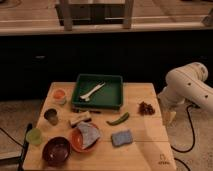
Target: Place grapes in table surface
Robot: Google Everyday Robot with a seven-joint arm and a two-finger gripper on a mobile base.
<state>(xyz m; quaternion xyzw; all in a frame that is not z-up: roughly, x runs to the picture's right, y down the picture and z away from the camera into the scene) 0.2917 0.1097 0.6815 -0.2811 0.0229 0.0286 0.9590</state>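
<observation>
- Wood-grain table (145, 150) is carrying a crowded spread; the grapes (146, 107), a dark knobbly cluster, are lying on its right side.
- The smooth white gripper (171, 119) is hanging just off the table's right edge, near the grapes; you cannot tell its grip state.
- A green rectangular tray (98, 91) is sitting behind, holding a white utensil (93, 91).
- A curved green pod (118, 119) and a blue sponge (122, 137) are lying to the left of the grapes.

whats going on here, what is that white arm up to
A white robot arm reaches in from the right of the light wooden table. Its gripper hangs at the table's right edge, just right of a small dark red bunch of grapes. The grapes lie directly on the tabletop, apart from the gripper, right of the green plastic tray.
</observation>
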